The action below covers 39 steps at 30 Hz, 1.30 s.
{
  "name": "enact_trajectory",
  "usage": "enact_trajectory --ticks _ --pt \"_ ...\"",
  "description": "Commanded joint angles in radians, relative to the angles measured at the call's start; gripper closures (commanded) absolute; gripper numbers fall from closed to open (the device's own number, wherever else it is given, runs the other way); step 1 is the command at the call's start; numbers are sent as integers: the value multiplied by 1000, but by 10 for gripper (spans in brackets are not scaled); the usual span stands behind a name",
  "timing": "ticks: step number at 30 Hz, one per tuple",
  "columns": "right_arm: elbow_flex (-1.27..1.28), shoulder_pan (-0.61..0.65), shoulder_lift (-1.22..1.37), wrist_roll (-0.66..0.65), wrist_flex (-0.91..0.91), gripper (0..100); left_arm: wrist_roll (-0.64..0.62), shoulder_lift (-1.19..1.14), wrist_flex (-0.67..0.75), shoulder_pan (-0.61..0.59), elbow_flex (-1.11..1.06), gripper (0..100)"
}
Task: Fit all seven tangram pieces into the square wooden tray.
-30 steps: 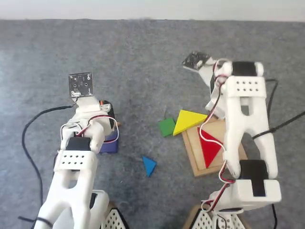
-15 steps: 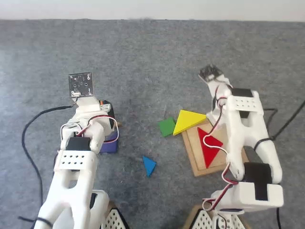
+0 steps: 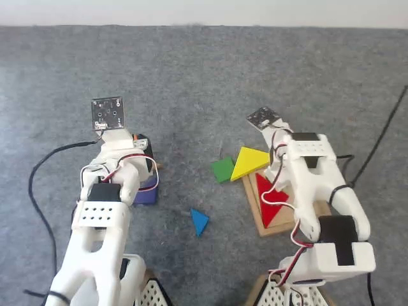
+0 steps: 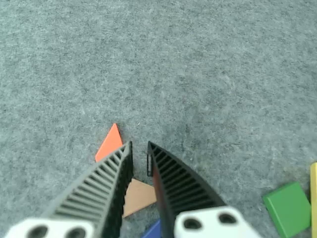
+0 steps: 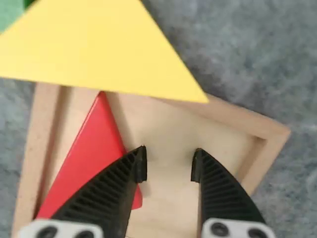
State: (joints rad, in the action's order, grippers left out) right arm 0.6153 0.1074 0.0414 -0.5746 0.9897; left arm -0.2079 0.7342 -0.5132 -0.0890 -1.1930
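The square wooden tray (image 3: 254, 205) lies at the right with a red triangle (image 3: 270, 203) inside it. A yellow triangle (image 3: 250, 161) overlaps the tray's far corner, and a green square (image 3: 222, 169) touches the yellow piece. A small blue triangle (image 3: 199, 220) lies alone mid-table. My right gripper (image 5: 168, 159) hangs open just above the tray floor (image 5: 163, 124), one fingertip at the red triangle's (image 5: 89, 148) edge. My left gripper (image 4: 139, 146) is shut with only a slim gap, empty, over an orange triangle (image 4: 110, 144), a tan piece (image 4: 141, 194) and a dark blue piece (image 3: 146, 194).
Grey carpet covers the table. The right arm (image 3: 312, 185) hides much of the tray in the high view. The left arm (image 3: 108, 191) stands over the cluster at the left. Open carpet stretches across the far half.
The right arm has lowered its gripper almost straight down onto the tray. The red triangle has shifted left inside the tray. The left arm and the other loose pieces have stayed put.
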Motion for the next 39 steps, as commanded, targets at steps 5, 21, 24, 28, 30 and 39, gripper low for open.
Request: enact_trajectory --ticks 5,21,24,28,30,39 --pt "18 162 -1 150 -2 857 12 -2 28 3 7 953" --pt "-17 183 -361 282 8 857 14 0 28 6 7 953" --pt "-38 183 -328 377 -73 857 14 -2 28 8 7 953" --pt "-117 213 -196 443 -176 857 14 -2 28 5 7 953" --pt "-195 229 -93 446 -185 857 14 -2 28 3 7 953" --pt "-557 260 334 440 -50 857 14 -2 28 3 7 953"
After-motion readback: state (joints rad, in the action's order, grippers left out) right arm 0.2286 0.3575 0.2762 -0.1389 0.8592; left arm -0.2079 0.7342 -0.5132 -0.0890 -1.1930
